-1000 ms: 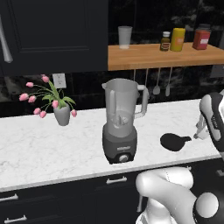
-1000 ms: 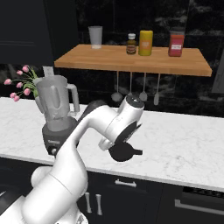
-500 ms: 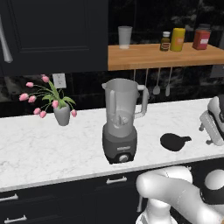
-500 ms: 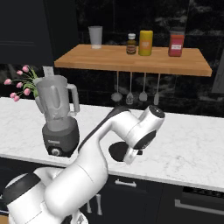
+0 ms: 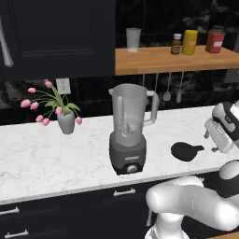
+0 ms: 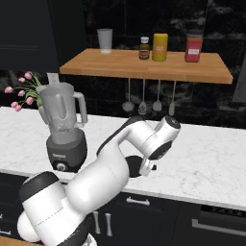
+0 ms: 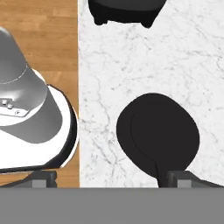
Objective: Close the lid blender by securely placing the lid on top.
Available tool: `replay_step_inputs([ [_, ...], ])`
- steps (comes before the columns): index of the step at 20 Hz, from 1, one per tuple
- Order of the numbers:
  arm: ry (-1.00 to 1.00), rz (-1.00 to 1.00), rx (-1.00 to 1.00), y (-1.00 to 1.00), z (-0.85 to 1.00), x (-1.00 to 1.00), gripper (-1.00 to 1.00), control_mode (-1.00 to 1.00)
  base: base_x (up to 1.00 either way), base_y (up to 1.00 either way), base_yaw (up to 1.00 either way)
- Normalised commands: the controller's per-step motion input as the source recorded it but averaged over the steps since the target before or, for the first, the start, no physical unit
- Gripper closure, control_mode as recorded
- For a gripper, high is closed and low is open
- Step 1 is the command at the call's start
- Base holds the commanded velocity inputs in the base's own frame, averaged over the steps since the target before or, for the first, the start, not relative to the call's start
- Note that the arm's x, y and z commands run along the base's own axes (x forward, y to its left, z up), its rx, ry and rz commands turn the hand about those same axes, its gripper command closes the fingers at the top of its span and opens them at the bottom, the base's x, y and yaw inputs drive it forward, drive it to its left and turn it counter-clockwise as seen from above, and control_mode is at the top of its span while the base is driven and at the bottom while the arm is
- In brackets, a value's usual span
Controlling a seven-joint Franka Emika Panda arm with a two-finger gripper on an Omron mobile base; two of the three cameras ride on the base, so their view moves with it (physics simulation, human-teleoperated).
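Left base view, lid (image 5: 186, 151): flat on the white marble counter (image 5: 56, 158), near the front edge, right of the blender (image 5: 129, 130) and apart from it, tab pointing right.
Left base view, blender: upright mid-counter, jar mouth uncovered, handle on the right side.
Left base view, gripper (image 5: 219, 136): at the right edge, just beside the lid, above counter level.
Left base view, surroundings: vase of pink tulips (image 5: 63, 112) well left of the blender; wooden shelf (image 5: 177, 59) above with a clear cup (image 5: 133, 39) and three jars; utensils hanging beneath.
Right base view, blender (image 6: 63, 127): far left on the counter, tulips behind.
Right base view, obstruction: white arm (image 6: 144, 144) arching over the counter, covering part of the lid.
Hand view, lid (image 7: 157, 133): dark disc directly below on marble, tab toward the bottom edge.
Hand view, fingers (image 7: 186, 178): spread wide, one tip on each side, nothing between them, not touching the lid.
Hand view, blender base (image 7: 124, 9): at the top edge, apart from the lid.
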Motion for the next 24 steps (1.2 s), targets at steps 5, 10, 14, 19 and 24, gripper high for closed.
replay_step_inputs([
  [5, 0.0, 0.0, -0.04, 0.02, -0.34, 0.05, -1.0, -1.0, 0.0, 0.0, 0.0],
  [10, 0.0, 0.0, -0.04, 0.01, -0.31, 0.1, -1.0, -1.0, 0.0, 0.0, 0.0],
  [14, 0.0, 0.0, 0.0, -0.01, -0.2, 0.2, -1.0, -1.0, 0.0, 0.0, 0.0],
  [19, 0.0, 0.0, 0.0, 0.0, -0.27, 0.18, -1.0, -1.0, 0.0, 0.0, 0.0],
  [24, 0.0, 0.0, 0.0, -0.03, -0.08, 0.17, -1.0, -1.0, 0.0, 0.0, 0.0],
])
